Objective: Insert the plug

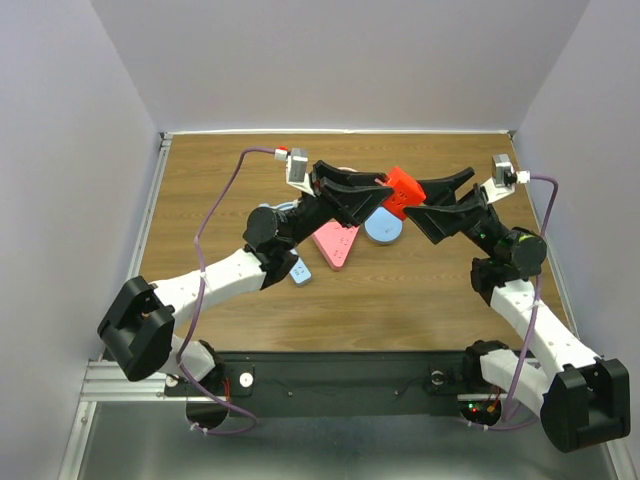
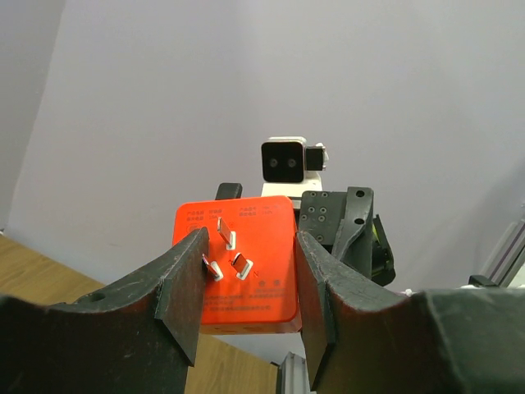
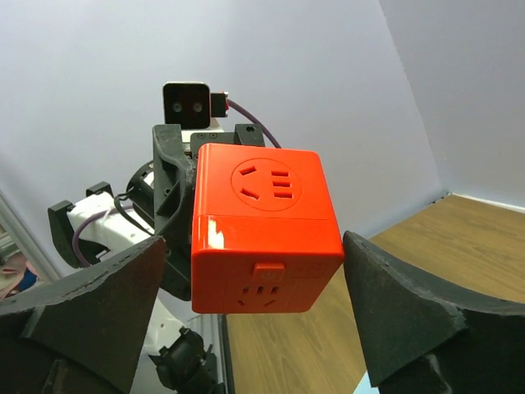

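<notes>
Your left pincer (image 2: 250, 258) clamps the cube plug (image 3: 262, 205), likely rigid and slick; your right pincer (image 3: 254, 258) gapes around it, gripping nothing. Grasp flat faces.

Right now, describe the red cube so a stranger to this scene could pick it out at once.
Look above the middle of the wooden table. There the left gripper clamps the cube in the air, with the right gripper open and facing it. Unlike the flat pink piece and blue disc lying below, it is bright orange-red, boxy, and carries sockets and metal prongs.
</notes>
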You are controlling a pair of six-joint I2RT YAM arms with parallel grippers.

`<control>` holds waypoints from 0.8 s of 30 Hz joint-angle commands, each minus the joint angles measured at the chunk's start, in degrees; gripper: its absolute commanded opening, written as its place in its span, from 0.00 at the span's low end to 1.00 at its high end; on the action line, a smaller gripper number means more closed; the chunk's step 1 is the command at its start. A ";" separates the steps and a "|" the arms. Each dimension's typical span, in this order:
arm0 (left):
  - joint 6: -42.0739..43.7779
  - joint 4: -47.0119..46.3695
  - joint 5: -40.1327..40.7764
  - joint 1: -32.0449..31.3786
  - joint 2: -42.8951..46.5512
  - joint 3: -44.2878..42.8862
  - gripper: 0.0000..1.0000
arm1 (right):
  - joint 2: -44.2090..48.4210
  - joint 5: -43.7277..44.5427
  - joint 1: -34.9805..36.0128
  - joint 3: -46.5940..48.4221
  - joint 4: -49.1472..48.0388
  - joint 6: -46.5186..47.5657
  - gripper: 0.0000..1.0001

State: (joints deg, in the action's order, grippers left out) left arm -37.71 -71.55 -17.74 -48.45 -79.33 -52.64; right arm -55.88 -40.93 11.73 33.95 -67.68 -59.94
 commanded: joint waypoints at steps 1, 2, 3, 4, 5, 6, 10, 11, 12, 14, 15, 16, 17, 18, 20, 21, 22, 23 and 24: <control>0.27 -9.93 1.21 -0.51 1.28 -2.29 0.00 | 0.15 0.32 0.67 2.61 -3.69 1.41 0.90; 0.36 -9.75 1.13 -0.60 1.37 -2.46 0.00 | -0.11 -0.03 0.67 2.69 -3.69 1.23 0.88; 0.27 -9.75 1.13 -0.51 1.37 -2.55 0.00 | -0.28 -0.20 0.67 2.70 -3.69 1.14 0.82; 0.19 -9.75 0.95 -0.51 1.20 -2.64 0.00 | -0.28 -0.29 0.67 2.70 -3.69 1.14 0.77; 0.10 -9.84 0.69 -0.51 1.20 -2.81 0.00 | -0.63 -0.38 0.67 2.70 -3.69 1.14 0.70; 0.01 -9.75 0.60 -0.51 0.85 -2.90 0.00 | -0.72 -0.47 0.67 2.70 -3.69 1.06 0.61; -1.04 -8.00 -0.28 -0.60 0.05 -3.17 0.00 | -0.90 -0.47 0.67 2.78 -3.60 1.76 0.38; -1.22 -7.21 -0.28 -0.51 -0.03 -2.99 0.00 | -0.90 -0.47 0.67 2.78 -3.60 1.93 0.28; -1.48 -6.94 -0.37 -0.51 -0.04 -2.82 0.00 | -1.16 0.23 0.67 2.61 -3.60 2.02 0.09; -2.10 -6.33 -0.46 -0.60 -0.12 -1.77 0.00 | -1.60 1.20 0.67 2.26 -3.60 2.28 0.00; -2.10 -6.06 -0.46 -0.51 0.22 -1.33 0.04 | -1.60 1.90 0.67 1.73 -3.60 2.46 0.01; -2.01 -5.54 -0.02 -0.60 0.58 -0.80 0.10 | -1.69 2.16 0.67 1.64 -3.51 2.90 0.01; -1.06 -3.79 0.94 -0.60 1.54 0.08 0.26 | -1.69 2.95 0.67 1.12 -3.16 3.68 0.00; -0.35 -2.56 1.47 -0.51 2.24 0.43 0.34 | -1.52 3.13 0.67 0.94 -2.81 4.30 0.00; 1.67 2.54 4.19 -0.51 3.74 1.48 0.57 | -1.17 3.57 0.58 0.50 -0.19 6.41 0.00; 3.33 4.21 5.59 -0.42 5.40 1.93 0.63 | -0.99 4.10 0.58 0.15 0.79 7.11 0.00; 3.96 5.88 7.00 -0.33 6.37 2.45 0.69 | -0.64 4.27 0.58 -0.11 1.75 7.90 0.00; 5.18 8.59 9.36 -0.07 7.95 3.41 0.75 | -0.29 4.89 0.58 -0.38 3.42 9.30 0.00; 5.63 9.84 10.43 0.19 8.92 3.95 0.78 | -0.11 5.24 0.58 -0.73 4.30 9.93 0.00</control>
State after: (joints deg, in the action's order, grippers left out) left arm -36.36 -66.19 -13.26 -48.58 -76.58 -50.52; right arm -57.36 -39.59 11.97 33.69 -66.00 -56.01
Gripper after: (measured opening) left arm 0.740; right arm 0.684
